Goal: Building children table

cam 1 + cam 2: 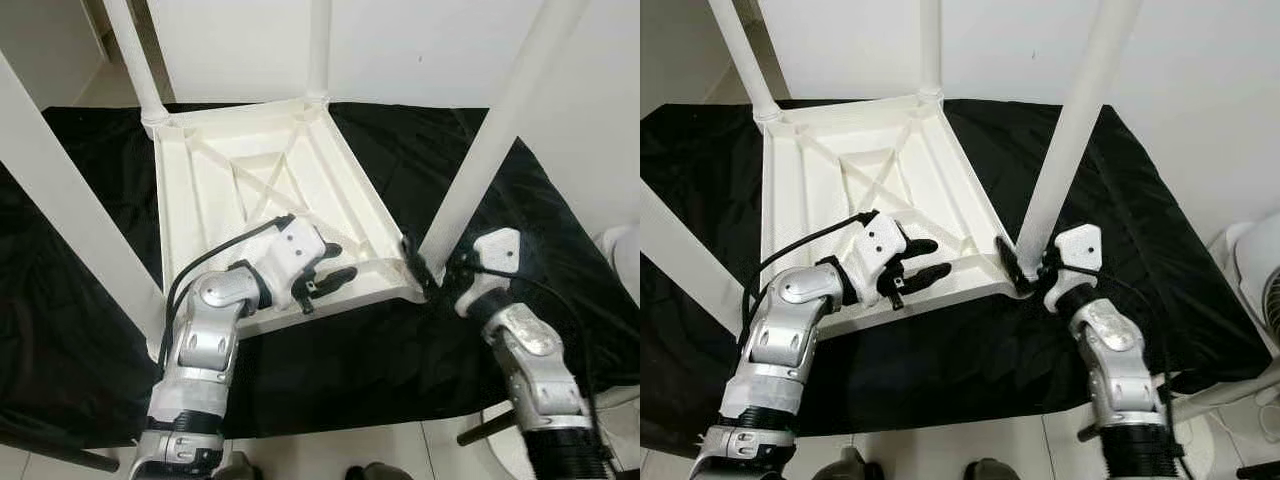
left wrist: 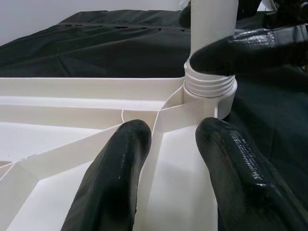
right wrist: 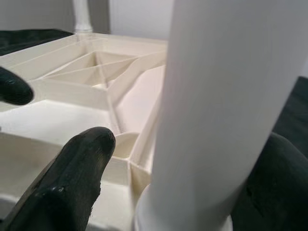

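The white plastic children's table (image 1: 215, 185) lies upside down on a black cloth (image 1: 390, 350), with its ribbed underside up. Its legs stand upward: one at the near right corner (image 1: 480, 160), one at the near left (image 1: 60, 200), two at the far corners (image 1: 135, 60). My left gripper (image 1: 340, 262) is open over the table's near edge, its fingers (image 2: 115, 173) straddling a rib that runs to the near right socket. My right gripper (image 1: 437, 268) is open around the base of the near right leg (image 3: 216, 96), a finger on each side, just above its screw thread (image 2: 209, 84).
The black cloth covers a raised work table under the children's table, with pale floor tiles (image 1: 330, 450) below its near edge. A white fan-like appliance (image 1: 1260, 270) stands at the far right. White walls (image 1: 420, 50) rise close behind the table.
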